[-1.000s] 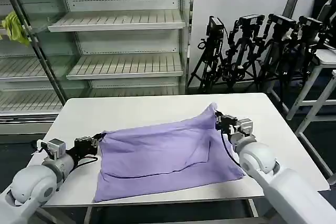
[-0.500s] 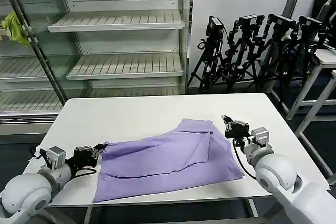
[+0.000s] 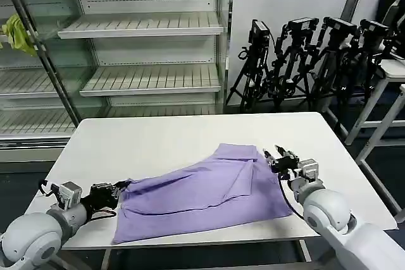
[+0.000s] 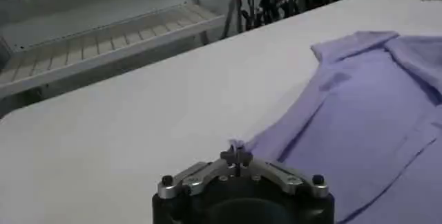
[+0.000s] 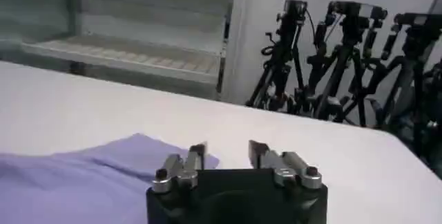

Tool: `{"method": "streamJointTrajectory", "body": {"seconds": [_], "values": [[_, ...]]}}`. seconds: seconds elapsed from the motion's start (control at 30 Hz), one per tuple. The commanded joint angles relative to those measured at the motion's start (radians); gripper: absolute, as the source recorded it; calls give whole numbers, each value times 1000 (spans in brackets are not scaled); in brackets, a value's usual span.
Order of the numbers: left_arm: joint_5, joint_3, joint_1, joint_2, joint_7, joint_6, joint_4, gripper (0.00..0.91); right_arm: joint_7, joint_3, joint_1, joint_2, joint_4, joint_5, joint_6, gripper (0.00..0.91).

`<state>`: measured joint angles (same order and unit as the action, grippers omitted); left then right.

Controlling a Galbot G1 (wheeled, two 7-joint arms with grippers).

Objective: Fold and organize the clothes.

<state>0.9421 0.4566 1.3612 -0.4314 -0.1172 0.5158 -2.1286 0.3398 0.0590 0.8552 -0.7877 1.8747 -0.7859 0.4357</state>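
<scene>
From the head view, the lavender T-shirt (image 3: 202,197) lies spread and rumpled across the near half of the white desk (image 3: 158,137), one corner folded up toward the middle of the desk on my right side. My left gripper (image 3: 121,188) sits low at the desk's near left edge, its jaws pinched together on the shirt's left corner. My right gripper (image 3: 273,155) moves above the desk just beside the shirt's far right edge, its jaws parted and holding nothing. Behind the desk stand empty wire shelves (image 3: 145,26), with a yellow-green cloth (image 3: 18,33) hanging at their far left, and a row of black tripods (image 3: 304,61) lines the wall to the right.

From my left wrist view, the left gripper (image 4: 237,154) meets at a single point, a small tuft of the T-shirt (image 4: 359,101) caught there; the fabric fans out from that corner over the desk (image 4: 124,128) toward the far side.

From my right wrist view, the right gripper (image 5: 226,155) moves with a clear gap between its fingers (image 5: 196,155), nothing in it. The T-shirt (image 5: 90,177) lies on the desk (image 5: 83,101) under and beside one finger; whether it touches the cloth I cannot tell. The tripods (image 5: 345,59) stand beyond the desk's edge.
</scene>
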Motion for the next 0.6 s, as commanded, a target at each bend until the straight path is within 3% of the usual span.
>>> {"method": "streamJointTrajectory", "body": {"seconds": [0.03,0.6], "values": [[5,-4,12,12,-3,1,-10,50,-11,-58,-98,-78,-162,3,1,907],[-2,1,34,10,-4,0,-22,50,-60,-127,-212,-258,-385,44,-21,907]]}}
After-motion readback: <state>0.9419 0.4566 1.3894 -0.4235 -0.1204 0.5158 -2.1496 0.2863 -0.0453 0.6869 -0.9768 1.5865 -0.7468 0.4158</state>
